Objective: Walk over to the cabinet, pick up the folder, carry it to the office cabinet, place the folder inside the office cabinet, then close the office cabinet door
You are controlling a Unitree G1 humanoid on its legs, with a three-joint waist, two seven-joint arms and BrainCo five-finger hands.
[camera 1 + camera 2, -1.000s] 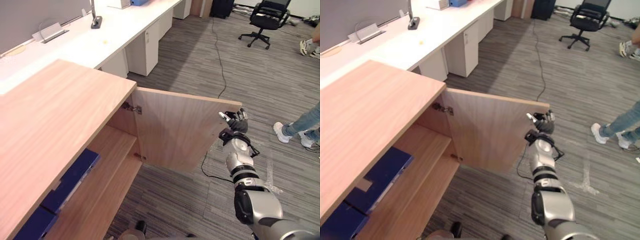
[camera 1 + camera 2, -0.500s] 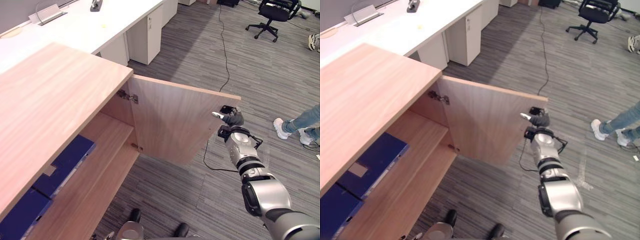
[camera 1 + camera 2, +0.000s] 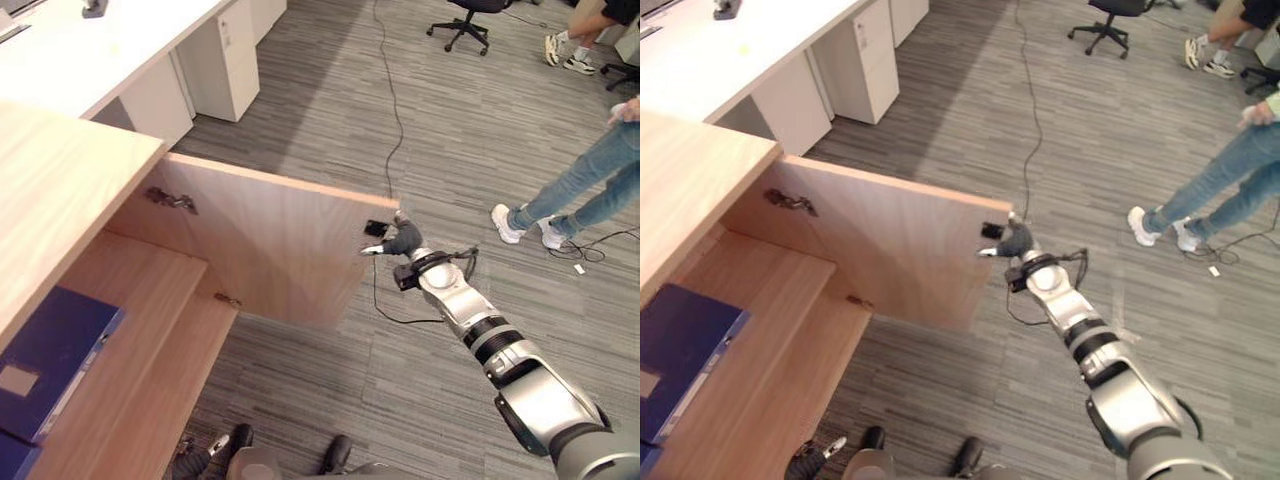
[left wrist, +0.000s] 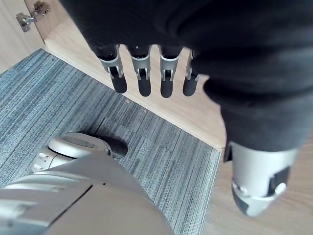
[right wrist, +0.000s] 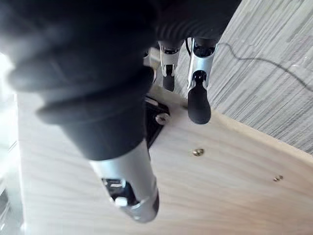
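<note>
eye views / office cabinet [image 3: 60, 190]: pale wood, at 9 o'clock, not shut.
eye views / door [image 3: 270, 240]: stands wide open, inner face toward the camera, hinges [image 3: 170, 200] at its 9 o'clock end.
eye views / folder [image 3: 50, 345]: blue, lying flat on a shelf [image 3: 140, 275] inside the office cabinet, at 8 o'clock, well apart from the right hand.
eye views / right hand [image 3: 402, 241]: at the door's free edge, its 3 o'clock end, near the top corner, just beside a small black catch [image 3: 377, 228] on the inner face.
eye views / worktop [image 3: 90, 50]: white, at 11 o'clock, beyond the cabinet.
eye views / office chair [image 3: 468, 12]: black, near 1 o'clock, on the grey carpet [image 3: 330, 130].
eye views / person [image 3: 575, 180]: legs in jeans and white shoes at 2 o'clock, well apart from the door.
left wrist view / left hand [image 4: 167, 73]: fingers straight and spread, holding nothing, hanging over the cabinet's bottom board and the carpet.
right wrist view / right hand: fingers [image 5: 198, 98] straight, not curled, tips at the door's edge. thumb [image 5: 132, 196] lies along the inner face near the catch. cannot tell if the tips touch the wood.
</note>
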